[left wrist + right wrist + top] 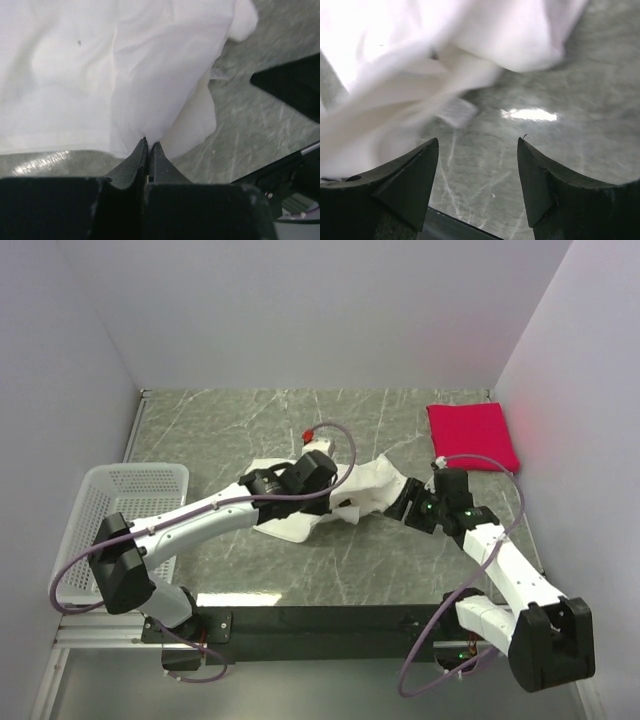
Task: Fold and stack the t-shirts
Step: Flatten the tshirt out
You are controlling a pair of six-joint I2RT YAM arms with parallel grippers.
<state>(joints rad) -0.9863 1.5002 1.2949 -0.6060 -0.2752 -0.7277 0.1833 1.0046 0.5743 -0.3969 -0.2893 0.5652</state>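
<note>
The white t-shirt [375, 483] lies crumpled in the middle of the table. My left gripper [330, 485] is over its left part. In the left wrist view the jaws [149, 143] are pressed together, with a fold of the white t-shirt [100, 75] pinched at their tips. My right gripper [403, 504] sits at the shirt's right edge. Its jaws [477, 145] stand wide apart over bare table, just short of the white t-shirt [470, 40] and its label tag [455, 111]. The red t-shirt [470, 436] lies folded square at the back right.
A white mesh basket [130, 510] stands at the left edge of the table. Grey walls close in the left, back and right sides. In the left wrist view, part of the right arm [295, 85] shows dark at the right.
</note>
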